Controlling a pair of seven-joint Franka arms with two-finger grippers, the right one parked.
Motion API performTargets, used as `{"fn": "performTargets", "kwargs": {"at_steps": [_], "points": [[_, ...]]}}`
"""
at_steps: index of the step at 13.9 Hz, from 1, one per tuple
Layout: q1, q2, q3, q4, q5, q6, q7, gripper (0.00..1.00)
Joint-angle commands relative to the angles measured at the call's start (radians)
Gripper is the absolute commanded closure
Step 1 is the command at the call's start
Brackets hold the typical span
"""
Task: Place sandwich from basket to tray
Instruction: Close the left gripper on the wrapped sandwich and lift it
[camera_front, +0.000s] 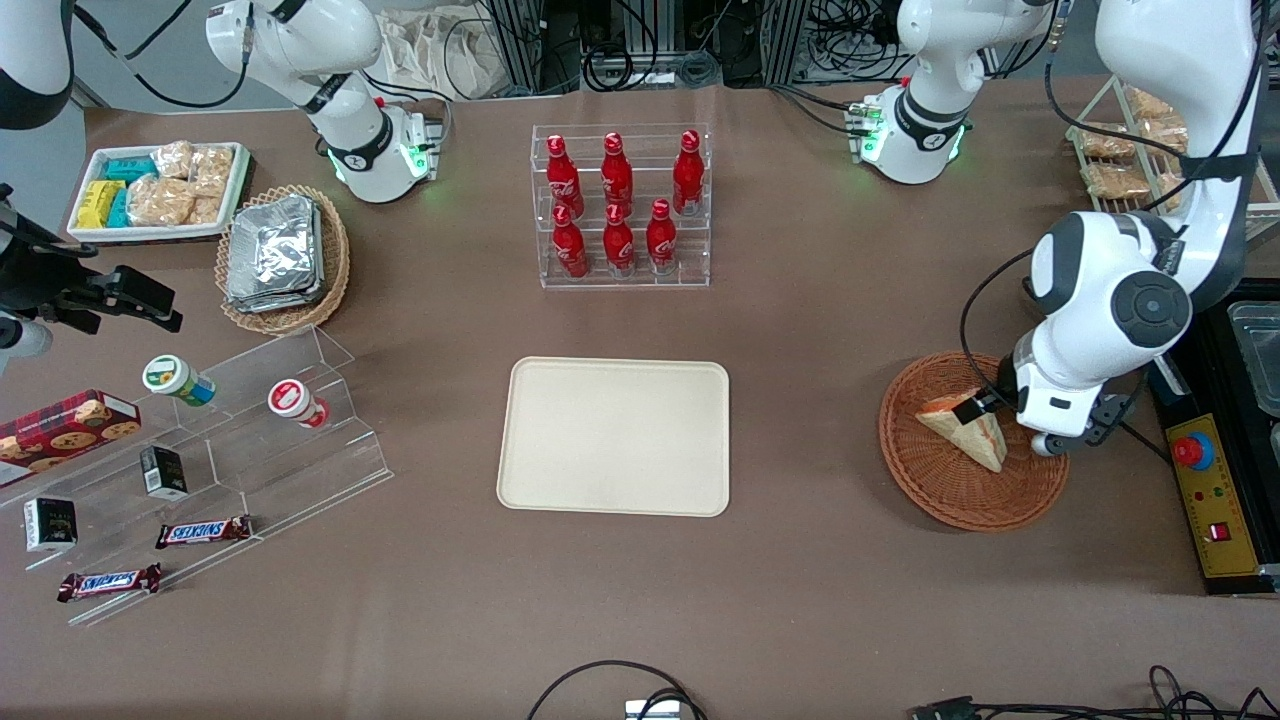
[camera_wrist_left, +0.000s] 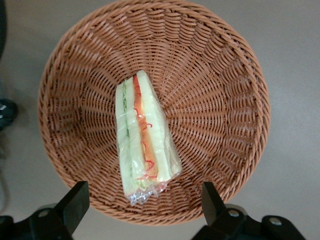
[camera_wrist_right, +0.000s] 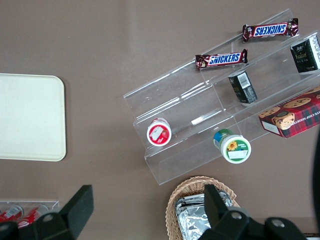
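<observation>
The gripper is hovering wide open above the sandwich, apparently unlabelled, lying in the basket; Snickers bars are showing only elsewhere.

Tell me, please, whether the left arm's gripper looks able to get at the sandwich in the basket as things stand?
Probably yes. The gripper hangs open directly above the sandwich, which lies alone in the basket with nothing covering it.

The round reddish-brown woven wicker basket looks rough and ribbed. The triangular white-bread sandwich wears glossy, crinkled clear plastic wrap. The gripper above it has matt black fingers, spread wide. The cream rectangular tray is smooth and matt, like the brown surface.
</observation>
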Motion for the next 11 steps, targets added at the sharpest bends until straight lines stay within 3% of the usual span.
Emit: {"fn": "performTargets", "kwargs": {"at_steps": [1,7,8,9,11], "points": [[-0.004,0.000,0.003,-0.065,0.013,0.101,-0.046,0.01],[-0.009,0.077,0.028,-0.063,0.015,0.169,-0.060,0.01],[-0.010,0.080,0.029,-0.063,0.015,0.173,-0.060,0.10],[-0.010,0.082,0.029,-0.062,0.015,0.173,-0.058,0.35],[-0.010,0.092,0.029,-0.059,0.013,0.172,-0.060,0.63]]}}
